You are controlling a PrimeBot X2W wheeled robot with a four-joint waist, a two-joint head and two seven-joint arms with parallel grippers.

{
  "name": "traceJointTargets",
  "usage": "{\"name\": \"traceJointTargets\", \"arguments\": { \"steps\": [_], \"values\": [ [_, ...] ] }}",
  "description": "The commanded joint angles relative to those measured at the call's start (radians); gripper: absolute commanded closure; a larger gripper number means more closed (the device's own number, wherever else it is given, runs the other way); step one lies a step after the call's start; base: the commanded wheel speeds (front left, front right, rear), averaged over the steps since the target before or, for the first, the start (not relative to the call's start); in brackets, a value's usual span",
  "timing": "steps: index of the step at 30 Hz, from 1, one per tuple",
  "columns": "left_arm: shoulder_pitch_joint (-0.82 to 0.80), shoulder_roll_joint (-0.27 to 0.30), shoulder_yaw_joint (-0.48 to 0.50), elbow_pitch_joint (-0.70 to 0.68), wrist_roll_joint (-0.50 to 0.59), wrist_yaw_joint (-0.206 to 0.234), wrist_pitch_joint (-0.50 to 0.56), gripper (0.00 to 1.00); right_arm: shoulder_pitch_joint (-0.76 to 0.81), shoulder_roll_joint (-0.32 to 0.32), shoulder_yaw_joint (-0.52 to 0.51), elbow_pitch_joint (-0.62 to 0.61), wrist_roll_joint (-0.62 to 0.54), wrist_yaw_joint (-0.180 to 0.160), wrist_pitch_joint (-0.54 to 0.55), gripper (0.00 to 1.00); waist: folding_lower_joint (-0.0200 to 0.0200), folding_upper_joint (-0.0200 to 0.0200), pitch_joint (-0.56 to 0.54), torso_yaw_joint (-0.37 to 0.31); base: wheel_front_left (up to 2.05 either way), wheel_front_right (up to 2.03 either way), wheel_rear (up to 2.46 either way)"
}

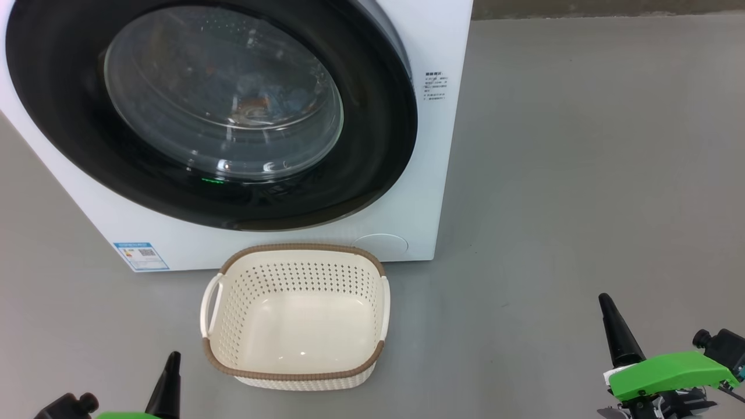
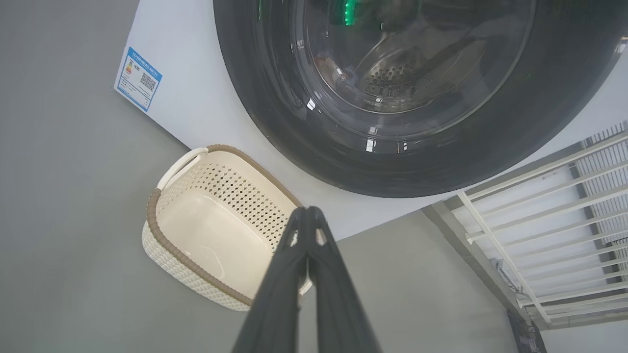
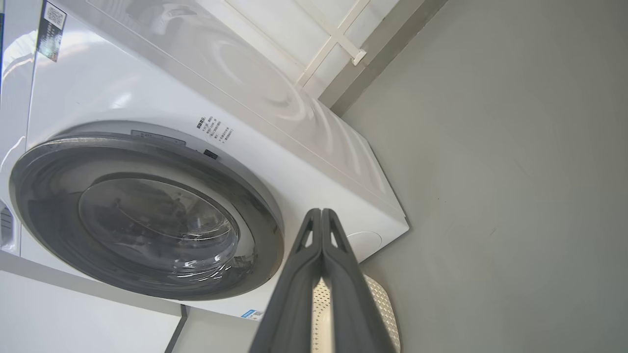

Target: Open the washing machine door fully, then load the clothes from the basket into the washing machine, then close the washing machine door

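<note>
One washing machine point(image 1: 433, 192), white and boxy, is standing on the grey floor point(image 1: 582, 174), wearing one small blue label sticker point(image 1: 141, 256) at its lower left corner. Its single washing machine door point(image 1: 372, 145) is sitting closed against the front, its wide glossy black rim ringing a bulging clear glass bowl. Behind that glass the clothes point(image 1: 256, 106) are showing only as a blurred blue and orange patch, so their number cannot be told. One basket point(image 1: 297, 250), cream and perforated with a brown woven-look rim and two white side handles, is resting on the floor just in front of the machine, its bare bottom showing. Two grippers are hanging low: the left gripper point(image 2: 308, 212) and the right gripper point(image 3: 321, 212) are each keeping their dark fingers pressed together, pinching nothing.
</note>
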Motion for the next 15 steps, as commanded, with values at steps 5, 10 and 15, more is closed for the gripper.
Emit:
{"name": "traceJointTargets", "arguments": {
  "steps": [5,10,15],
  "values": [
    [-0.048,0.009,0.038,-0.031,-0.063,-0.001,0.019,1.0,-0.007,0.002,-0.006,-0.038,0.067,0.001,0.019,1.0,-0.0001,0.0,-0.004,0.0,0.0,0.0,0.0],
    [-0.051,0.005,0.047,-0.032,-0.1,-0.001,0.031,1.0,-0.006,0.007,-0.011,-0.043,0.101,0.001,0.031,1.0,-0.0001,0.0,-0.006,0.0,0.0,0.0,0.0],
    [-0.054,0.0,0.058,-0.034,-0.146,-0.001,0.045,1.0,-0.004,0.013,-0.018,-0.051,0.144,0.001,0.046,1.0,-0.0001,0.0,-0.01,0.0,0.0,0.0,0.0]
  ]
}}
